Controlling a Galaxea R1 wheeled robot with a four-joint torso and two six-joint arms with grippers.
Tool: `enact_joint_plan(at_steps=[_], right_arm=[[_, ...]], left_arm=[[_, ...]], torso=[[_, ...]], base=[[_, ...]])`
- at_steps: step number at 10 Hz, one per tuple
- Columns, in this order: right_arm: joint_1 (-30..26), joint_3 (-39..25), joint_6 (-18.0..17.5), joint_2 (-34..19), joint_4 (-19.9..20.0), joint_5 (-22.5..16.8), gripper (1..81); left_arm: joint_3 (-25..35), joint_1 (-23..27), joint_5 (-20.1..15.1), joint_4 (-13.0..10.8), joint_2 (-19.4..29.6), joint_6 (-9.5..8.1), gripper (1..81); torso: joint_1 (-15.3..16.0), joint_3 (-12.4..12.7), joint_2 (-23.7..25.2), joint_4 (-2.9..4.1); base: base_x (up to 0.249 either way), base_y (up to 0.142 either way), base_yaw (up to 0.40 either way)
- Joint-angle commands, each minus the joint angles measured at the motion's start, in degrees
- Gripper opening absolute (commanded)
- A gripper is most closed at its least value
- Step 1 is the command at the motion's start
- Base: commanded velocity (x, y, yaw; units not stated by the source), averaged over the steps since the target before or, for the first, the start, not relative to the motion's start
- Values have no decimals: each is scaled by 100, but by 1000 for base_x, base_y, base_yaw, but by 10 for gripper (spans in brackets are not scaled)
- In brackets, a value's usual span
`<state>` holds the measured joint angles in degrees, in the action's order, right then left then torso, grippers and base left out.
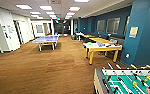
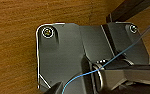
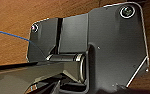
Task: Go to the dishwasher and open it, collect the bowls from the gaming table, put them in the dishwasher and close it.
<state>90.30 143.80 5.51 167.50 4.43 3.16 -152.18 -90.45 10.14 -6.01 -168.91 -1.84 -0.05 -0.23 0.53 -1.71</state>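
Room: a long lounge with brown carpet (image 1: pixel 41 70), white ceiling panels lit overhead, and a deep blue wall (image 1: pixel 143 35) along the right of the frame.
Foreground: a table-football table (image 1: pixel 127 81) fills the lower right corner, green field, rods across it, standing nearest of all.
Middle left: a blue table-tennis table (image 1: pixel 46 39) stands on open carpet, well apart from the rest.
Gaming table: right of centre, the gaming table (image 1: pixel 102 48) has a white top, pale yellow edge and yellow legs, close to the blue wall.
On it: small coloured things lie on the top, a green patch (image 1: pixel 89 43) near its left end; too blurred to tell whether these are the bowls.
Behind it: more yellow-topped tables (image 1: pixel 97 39) run back along the wall.
Way across: bare carpet lies between the near edge and the gaming table.
Grippers: both wrist views give dark plate over carpet; whether the fingers are spread or closed, I cannot tell.
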Motion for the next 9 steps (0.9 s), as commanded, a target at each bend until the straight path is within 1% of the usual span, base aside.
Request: enact_joint_plan(at_steps=[1,9], right_arm=[[-235,-37,11,-21,-38,-333,811],[-226,-37,11,-12,-38,-333,811]], left_arm=[[3,225,-267,3,50,-27,811],[3,225,-267,3,50,-27,811]], torso=[[5,0,0,0],[5,0,0,0]], base=[[163,71,0],[162,71,0]])
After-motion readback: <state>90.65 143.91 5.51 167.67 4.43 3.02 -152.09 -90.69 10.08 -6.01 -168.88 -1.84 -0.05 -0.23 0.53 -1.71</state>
